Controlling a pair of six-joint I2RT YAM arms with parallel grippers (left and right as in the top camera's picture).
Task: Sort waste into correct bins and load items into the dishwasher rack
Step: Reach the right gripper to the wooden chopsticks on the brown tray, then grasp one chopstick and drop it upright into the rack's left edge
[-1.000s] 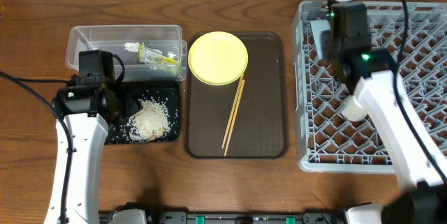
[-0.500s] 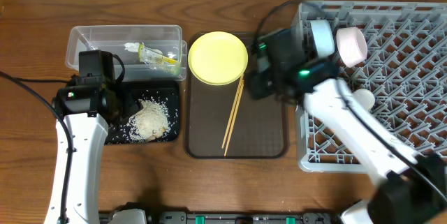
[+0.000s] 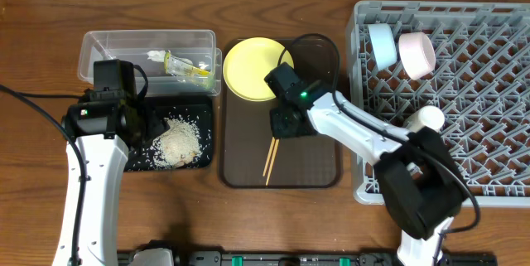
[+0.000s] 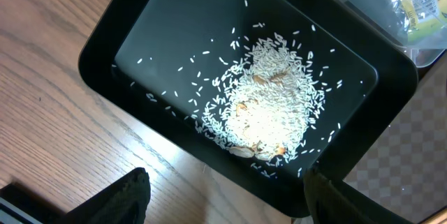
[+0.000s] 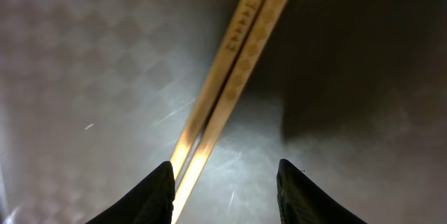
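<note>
The wooden table is brown, and a dark brown serving tray lies in the middle of it. On that tray sit a round yellow plate and a pair of wooden chopsticks, which lie side by side and touch each other. The right gripper is low over the chopsticks. Its two fingers stand partly apart, with the sticks in the gap close to one finger, and they are not pinching them yet. It looks like it is there to pick the sticks up, because they belong in the rack. The big grey dishwasher rack sits at the side. It already has a light blue bowl and a pink bowl tipped on edge between the pegs, most likely so water can run off them. A small pale cup is in the rack too. On the other side, the clear plastic tub holds the crumpled yellow-green wrapper. Just beside it, the black tray holds a heap of white rice with loose grains around it. So the trash looks sorted. The left gripper hangs over the black tray with its fingers wide apart, holding nothing. The plate and chopsticks are yet to go in the rack.
</note>
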